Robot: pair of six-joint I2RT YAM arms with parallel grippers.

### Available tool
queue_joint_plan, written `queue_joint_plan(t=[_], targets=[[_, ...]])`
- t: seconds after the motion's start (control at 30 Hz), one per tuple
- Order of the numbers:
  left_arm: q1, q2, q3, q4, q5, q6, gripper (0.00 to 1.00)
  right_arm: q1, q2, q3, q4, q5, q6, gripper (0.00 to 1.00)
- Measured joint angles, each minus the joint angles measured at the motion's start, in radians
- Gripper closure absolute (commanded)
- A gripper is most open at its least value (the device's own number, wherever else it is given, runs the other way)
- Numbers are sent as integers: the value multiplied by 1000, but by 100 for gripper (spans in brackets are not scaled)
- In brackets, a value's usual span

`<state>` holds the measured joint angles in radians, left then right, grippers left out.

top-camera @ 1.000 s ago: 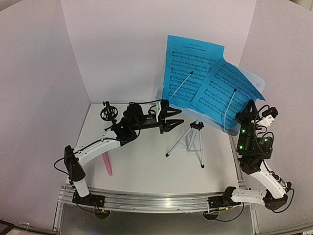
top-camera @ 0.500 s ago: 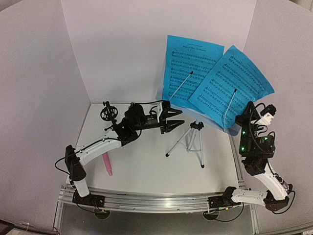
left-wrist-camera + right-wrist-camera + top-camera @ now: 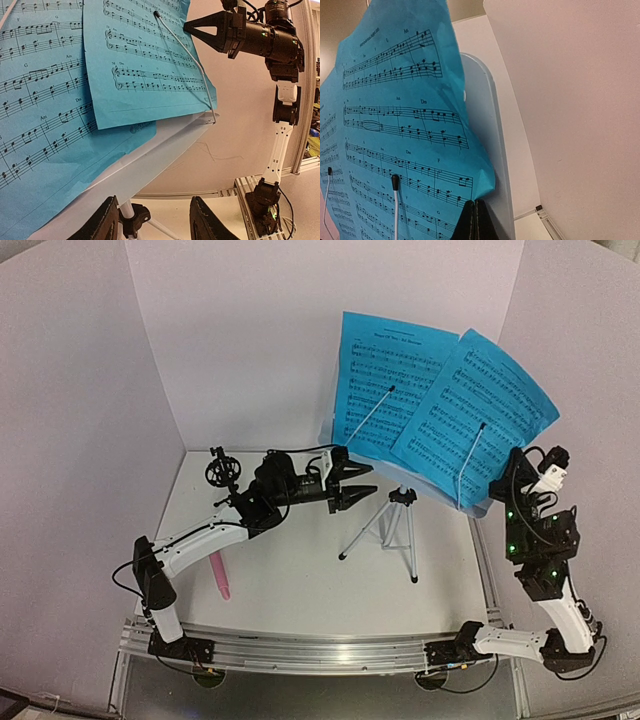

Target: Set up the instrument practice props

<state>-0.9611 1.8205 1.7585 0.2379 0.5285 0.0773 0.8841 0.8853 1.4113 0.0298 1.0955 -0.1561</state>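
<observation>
The silver tripod music stand is at the table's middle right. Its pale desk carries two blue sheet-music pages, a left one and a right one, each under a wire holder. My left gripper is open beside the stand's pole. In the left wrist view the pole's black collar sits between my fingers, close to one. My right gripper is shut, its tips at the right page's lower right corner, in front of the desk. The pink microphone lies front left. The black mic mount stands back left.
White walls close in the table on the back, left and right. An aluminium rail runs along the near edge by both arm bases. The tripod legs spread toward the front.
The right page, bent over a second ago, now spreads further right but still curls away from the desk. My right arm has shifted slightly right. The left arm has not moved.
</observation>
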Motion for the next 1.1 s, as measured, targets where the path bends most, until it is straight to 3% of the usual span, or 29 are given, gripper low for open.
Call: queue_joint_plan(t=[0.37,0.67,1.1], targets=[[-2,2,21,53,33,22,49,0,-6,67,-232,-76,38,100],[-14,65,105,59,48,28,40,-2,24,143,-317,-119,-8,100],[-44,144,168,59,48,36,39,-3,34,198,-376,-144,-87,100]])
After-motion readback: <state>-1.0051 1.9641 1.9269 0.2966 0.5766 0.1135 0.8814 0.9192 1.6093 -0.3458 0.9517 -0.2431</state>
